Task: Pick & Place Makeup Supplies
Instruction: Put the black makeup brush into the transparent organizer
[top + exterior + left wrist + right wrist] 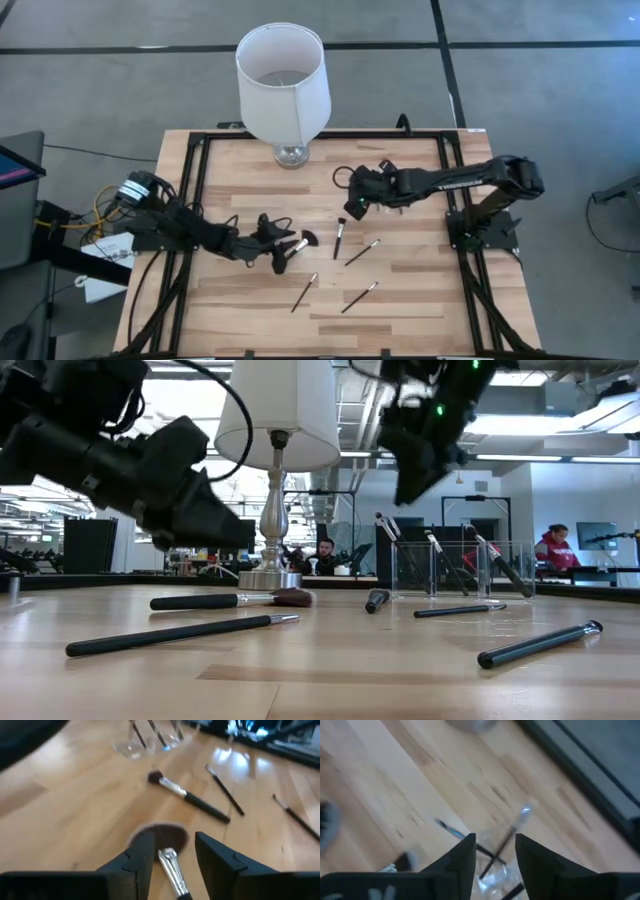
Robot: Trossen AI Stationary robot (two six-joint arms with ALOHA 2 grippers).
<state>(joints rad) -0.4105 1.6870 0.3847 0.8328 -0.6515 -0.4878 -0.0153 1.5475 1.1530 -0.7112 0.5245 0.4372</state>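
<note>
Left pincer (172,857) low over the wooden surface (420,300), fingers apart astride the fluffy brush (167,851), not clamped on it. Other brushes lie loose mid-surface: one short (339,238), three thin (362,252). Lamp (283,85) at the far edge. Right pincer (495,851) fingers apart, above the clear holder (455,567), which has several brushes standing inside.

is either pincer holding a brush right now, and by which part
Neither. The left pincer stands open astride the fluffy brush at its metal neck, not clamped. The right pincer is open over the clear holder.
</note>
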